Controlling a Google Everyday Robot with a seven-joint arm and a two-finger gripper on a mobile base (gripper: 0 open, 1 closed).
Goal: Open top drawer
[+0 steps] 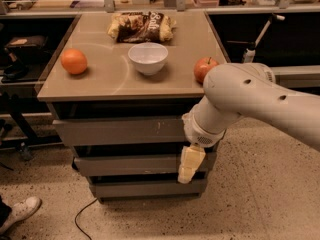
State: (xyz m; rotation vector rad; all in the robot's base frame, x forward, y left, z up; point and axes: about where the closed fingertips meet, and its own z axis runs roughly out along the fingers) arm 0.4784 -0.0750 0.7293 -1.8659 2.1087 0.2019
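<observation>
The top drawer [117,131] is the widest grey-brown drawer under the cabinet's tabletop, with small white scratches near its middle right; it sits flush and closed. Two narrower drawers [130,164] lie below it. My gripper [189,165] hangs from the white arm [250,96] in front of the cabinet's right side, its pale fingers pointing down over the middle drawer, just below the top drawer's right end.
On the tabletop [107,81] stand an orange [74,61], a white bowl [148,58], a red apple [205,69] and a snack bag [142,26]. A black cable [82,214] lies on the floor. A shoe [20,211] shows at bottom left.
</observation>
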